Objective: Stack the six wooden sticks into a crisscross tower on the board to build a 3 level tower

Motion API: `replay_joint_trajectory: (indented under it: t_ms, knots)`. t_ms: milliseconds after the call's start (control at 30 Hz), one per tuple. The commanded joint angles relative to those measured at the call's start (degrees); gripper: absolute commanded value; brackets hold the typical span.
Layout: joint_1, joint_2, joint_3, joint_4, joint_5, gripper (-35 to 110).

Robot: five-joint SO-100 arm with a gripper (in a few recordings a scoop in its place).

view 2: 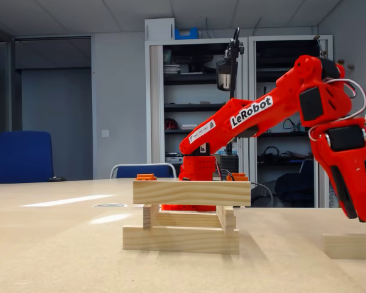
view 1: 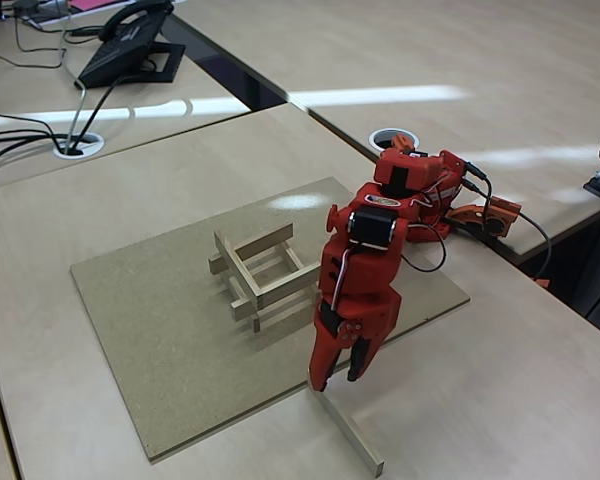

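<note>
A crisscross tower (view 1: 265, 275) of several pale wooden sticks stands in three levels near the middle of the tan board (view 1: 160, 330); from the side, the tower (view 2: 186, 217) shows a long stick at the bottom and another on top. One more stick (view 1: 348, 432) lies flat on the desk just off the board's near right edge, and its end (view 2: 351, 245) shows at the right edge of the side view. My red gripper (view 1: 338, 378) points straight down over that stick's far end, fingers a little apart with nothing between them. Seen from the side, the gripper (view 2: 357, 210) hangs slightly above the stick.
The arm's base (view 1: 450, 200) is clamped at the desk's right edge with cables (view 1: 525, 225) trailing off. A black desk phone (view 1: 130, 45) and a cable grommet (view 1: 78, 147) sit far back left. A gap between desks (view 1: 230, 75) runs behind the board.
</note>
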Motion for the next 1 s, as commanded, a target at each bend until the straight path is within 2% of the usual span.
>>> replay_joint_trajectory:
  t_ms: [0,667,967]
  knots:
    - [-1.14,-0.53,-4.57,1.05,0.88,19]
    - [-0.62,-7.38,-11.78,-2.02,0.79,18]
    - [-0.79,-9.05,-11.87,-7.21,1.32,18]
